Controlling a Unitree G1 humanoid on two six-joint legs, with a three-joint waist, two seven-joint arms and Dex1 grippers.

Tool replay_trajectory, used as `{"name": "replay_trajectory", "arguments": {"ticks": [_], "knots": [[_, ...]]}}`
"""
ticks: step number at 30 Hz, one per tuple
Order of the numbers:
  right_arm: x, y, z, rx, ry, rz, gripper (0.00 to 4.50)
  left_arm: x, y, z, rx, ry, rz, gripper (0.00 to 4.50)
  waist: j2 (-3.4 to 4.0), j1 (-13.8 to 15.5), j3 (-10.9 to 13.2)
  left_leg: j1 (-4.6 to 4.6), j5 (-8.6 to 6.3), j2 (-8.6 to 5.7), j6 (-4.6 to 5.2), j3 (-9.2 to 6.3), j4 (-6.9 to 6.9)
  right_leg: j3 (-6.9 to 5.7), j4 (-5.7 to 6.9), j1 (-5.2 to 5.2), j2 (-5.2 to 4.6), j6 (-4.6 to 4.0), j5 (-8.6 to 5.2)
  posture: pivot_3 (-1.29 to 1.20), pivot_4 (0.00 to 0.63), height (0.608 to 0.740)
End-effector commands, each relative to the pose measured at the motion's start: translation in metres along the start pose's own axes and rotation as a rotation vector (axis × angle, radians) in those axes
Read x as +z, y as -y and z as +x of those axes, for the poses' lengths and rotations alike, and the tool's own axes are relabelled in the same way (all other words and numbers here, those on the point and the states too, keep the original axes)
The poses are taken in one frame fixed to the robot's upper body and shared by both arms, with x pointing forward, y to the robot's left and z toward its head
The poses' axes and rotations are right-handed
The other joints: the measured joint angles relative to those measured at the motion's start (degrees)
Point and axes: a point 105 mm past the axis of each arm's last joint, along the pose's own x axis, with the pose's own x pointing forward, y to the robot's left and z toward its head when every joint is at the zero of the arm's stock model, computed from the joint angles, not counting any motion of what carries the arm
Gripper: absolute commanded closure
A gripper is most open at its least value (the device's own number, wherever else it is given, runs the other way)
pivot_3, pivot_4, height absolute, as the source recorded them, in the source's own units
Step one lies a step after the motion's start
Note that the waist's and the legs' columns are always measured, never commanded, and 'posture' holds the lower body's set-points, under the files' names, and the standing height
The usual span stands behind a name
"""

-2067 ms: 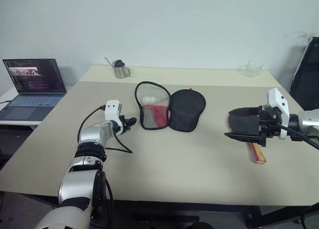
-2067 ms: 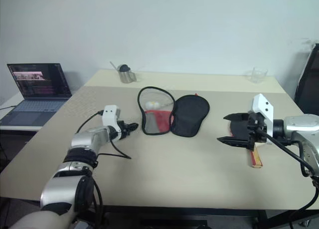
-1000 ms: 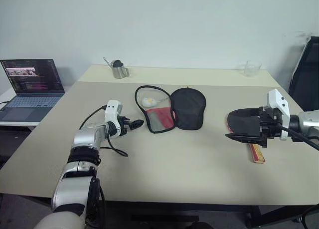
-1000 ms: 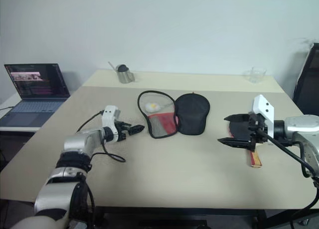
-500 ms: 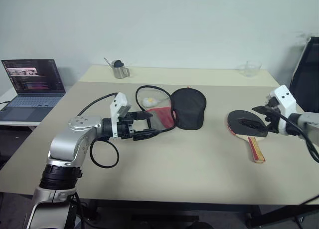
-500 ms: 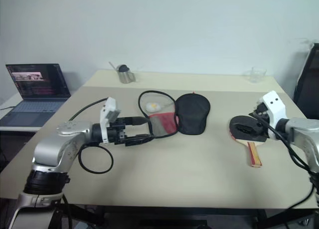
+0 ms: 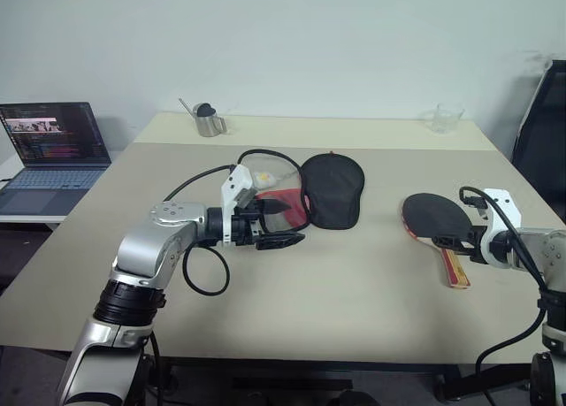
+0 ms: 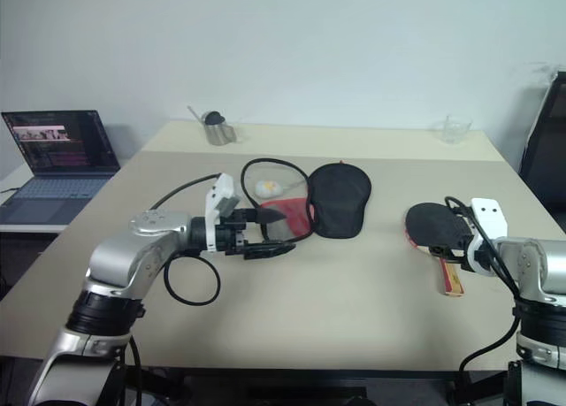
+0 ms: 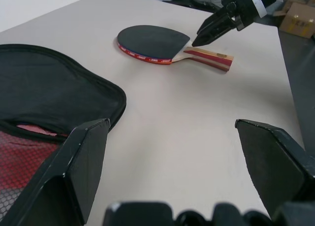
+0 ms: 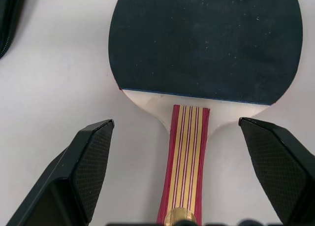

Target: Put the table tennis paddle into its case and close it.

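Paddle [image 7: 435,218]: flat on table [image 7: 354,273], outside case.
Case [image 7: 305,192]: unzipped, white ball [image 7: 263,178] inside.
Left gripper [image 7: 285,222]: spread, empty.
Right gripper [image 10: 184,177]: spread over handle.

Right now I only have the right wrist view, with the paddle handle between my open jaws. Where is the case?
Observer: The case lies unzipped and spread flat mid-table, left of the paddle and apart from it.
Operator: What's the left gripper doing?
Observer: The left gripper is at the case's mesh half, jaws open, holding nothing.
Operator: Anything else on the table?
Observer: A metal cup and a clear glass stand at the far edge.
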Motion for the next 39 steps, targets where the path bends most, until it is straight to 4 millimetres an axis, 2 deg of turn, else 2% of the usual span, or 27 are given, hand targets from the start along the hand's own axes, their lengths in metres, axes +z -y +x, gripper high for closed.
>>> {"name": "replay_trajectory", "arguments": {"ticks": [1, 8, 11, 15, 19, 21, 23, 25, 31, 33, 35, 39], "knots": [[0.002, 0.001, -0.002, -0.011, 0.03, 0.023, 0.0, 0.01, 0.0, 0.001, 0.0, 0.029, 0.034, 0.05, 0.0, -0.02, 0.0, 0.0, 0.0, 0.0, 0.0, 0.0, 0.0, 0.0, 0.01, 0.0, 0.06, 0.0, 0.0, 0.0, 0.15, 0.74], [-0.011, 0.015, 0.017, -0.084, 0.004, 0.077, 0.0, 0.011, -0.001, 0.0, 0.01, 0.033, 0.038, 0.05, 0.0, -0.03, 0.0, -0.02, 0.0, 0.0, 0.0, 0.03, 0.0, 0.02, -0.01, -0.01, 0.15, 0.0, 0.0, 0.0, 0.15, 0.74], [-0.017, 0.015, 0.024, -0.081, -0.008, 0.078, 0.61, 0.011, -0.003, -0.002, 0.028, 0.031, 0.038, 0.0, 0.0, -0.05, 0.0, -0.02, 0.0, 0.0, 0.0, 0.03, -0.01, 0.02, -0.01, -0.02, 0.16, 0.0, 0.0, 0.0, 0.15, 0.74], [-0.021, 0.012, 0.028, -0.069, -0.014, 0.076, 1.99, 0.01, -0.005, -0.005, 0.045, 0.028, 0.036, 0.0, 0.0, -0.14, 0.0, -0.02, 0.0, 0.0, 0.0, 0.02, 0.0, 0.02, 0.0, -0.02, 0.19, 0.0, 0.0, 0.0, 0.15, 0.74], [-0.016, 0.012, 0.027, -0.068, 0.0, 0.06, 3.36, 0.01, -0.006, -0.006, 0.055, 0.028, 0.036, 0.0, 0.0, -0.17, 0.0, -0.01, 0.0, 0.0, 0.0, 0.01, 0.01, 0.0, 0.01, -0.01, 0.2, 0.0, 0.01, 0.0, 0.15, 0.74], [-0.01, 0.013, 0.026, -0.074, 0.014, 0.043, 3.41, 0.011, -0.007, -0.007, 0.062, 0.03, 0.037, 0.0, 0.0, -0.18, 0.0, -0.01, 0.0, 0.01, 0.0, 0.03, 0.03, 0.03, 0.01, 0.0, 0.2, 0.02, 0.02, 0.0, 0.15, 0.74], [0.002, 0.016, 0.021, -0.087, 0.045, 0.026, 3.41, 0.012, -0.008, -0.008, 0.067, 0.035, 0.038, 0.0, 0.0, -0.18, 0.0, -0.01, 0.01, 0.01, 0.01, 0.03, 0.05, 0.06, 0.01, -0.01, 0.2, 0.06, 0.05, 0.0, 0.15, 0.74], [0.022, 0.013, 0.012, -0.076, 0.097, 0.006, 3.41, 0.013, -0.008, -0.01, 0.07, 0.039, 0.04, 0.0, 0.01, -0.21, 0.0, -0.01, 0.02, 0.0, 0.03, 0.04, 0.05, 0.08, 0.01, -0.02, 0.19, 0.08, 0.06, 0.0, 0.15, 0.74], [0.083, -0.008, -0.014, -0.036, 0.253, -0.046, 3.41, 0.015, -0.018, -0.02, 0.126, 0.039, 0.048, 0.0, 0.1, -0.29, 0.06, -0.06, 0.02, -0.02, 0.03, 0.05, -0.02, 0.13, -0.01, -0.15, 0.22, 0.06, 0.05, 0.0, 0.15, 0.74], [0.109, -0.023, -0.024, -0.012, 0.334, -0.043, 3.41, 0.015, -0.025, -0.027, 0.175, 0.038, 0.047, 0.0, 0.11, -0.27, 0.06, -0.08, 0.02, -0.01, 0.03, 0.05, -0.05, 0.05, -0.02, -0.15, 0.22, 0.0, 0.01, 0.0, 0.15, 0.74], [0.126, -0.04, -0.028, 0.021, 0.387, -0.048, 3.41, 0.014, -0.027, -0.031, 0.193, 0.033, 0.047, 0.0, 0.11, -0.28, 0.06, -0.13, 0.02, 0.0, 0.03, 0.05, -0.07, 0.07, 0.0, -0.22, 0.21, -0.03, 0.01, 0.0, 0.15, 0.74], [0.146, -0.082, -0.014, 0.102, 0.441, -0.007, 3.41, 0.012, -0.025, -0.035, 0.201, 0.028, 0.046, 0.0, 0.11, -0.38, 0.06, -0.14, 0.01, 0.07, 0.02, 0.04, -0.08, 0.06, 0.0, -0.23, 0.21, -0.05, 0.0, 0.0, 0.15, 0.74]]}}
